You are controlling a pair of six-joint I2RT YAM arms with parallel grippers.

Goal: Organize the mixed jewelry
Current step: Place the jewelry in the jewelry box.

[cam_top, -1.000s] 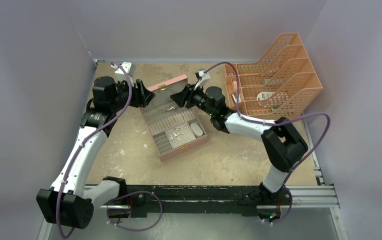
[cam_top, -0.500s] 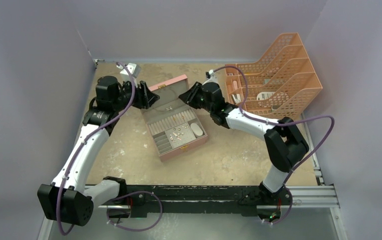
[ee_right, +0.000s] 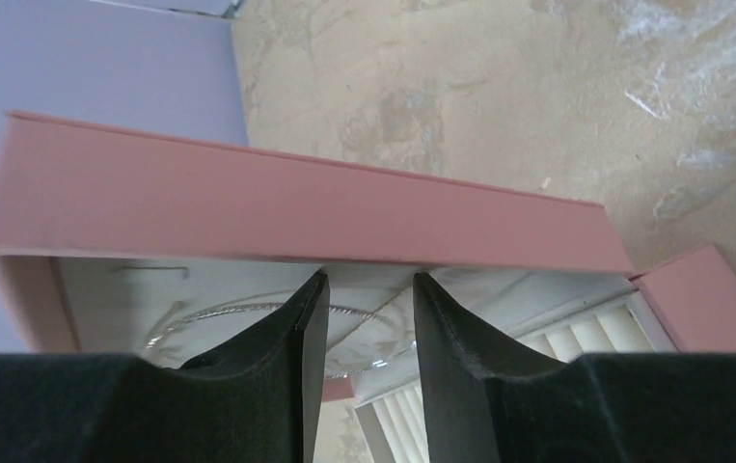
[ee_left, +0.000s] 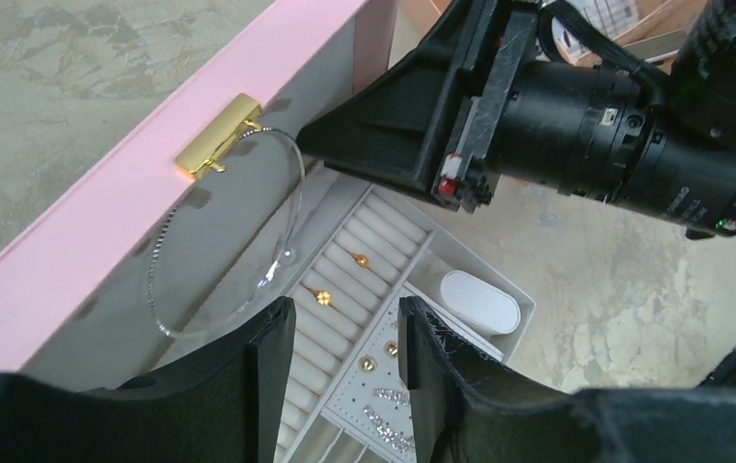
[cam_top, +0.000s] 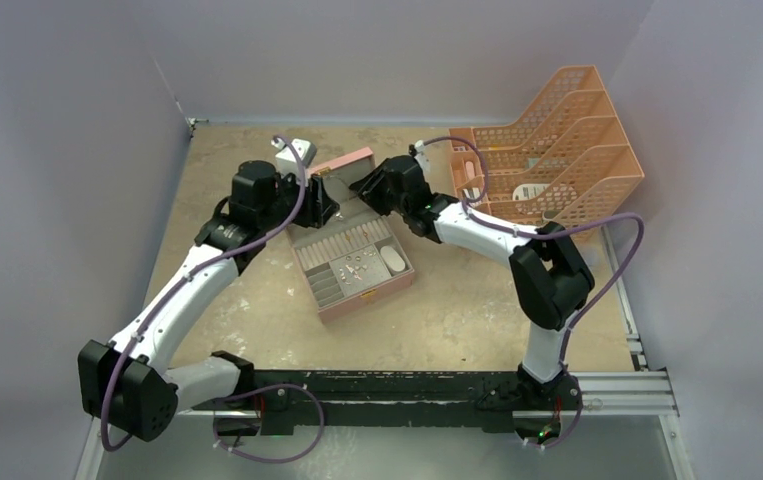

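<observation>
The pink box [cam_top: 329, 308] lies open mid-table with its lid [cam_top: 345, 163] raised at the back. In the left wrist view the thin wire hoop [ee_left: 300, 188] leans against the lid's grey lining under the gold clasp [ee_left: 217, 147]. Two small gold rings [ee_left: 321, 298] sit in the ring rolls. Gold studs [ee_left: 368, 364] and silvery chain-like pieces [ee_left: 383, 420] lie on the dotted pad. My left gripper [ee_left: 344, 328] is open and empty above the rolls. My right gripper [ee_right: 368, 289] is open and empty just below the lid's edge [ee_right: 296, 207], in front of the hoop [ee_right: 243, 308]. The two grippers [cam_top: 322, 200] [cam_top: 362, 188] nearly meet.
An orange mesh file tray [cam_top: 557, 150] holding stationery bits [cam_top: 532, 190] stands at the back right. A white oval pad [cam_top: 393, 260] fills the box's right compartment. Grey walls close in the table on the left, back and right.
My left arm has swung right to the box's lid. My right gripper has dropped a little beside the lid. Both now hang close together over the back of the box.
</observation>
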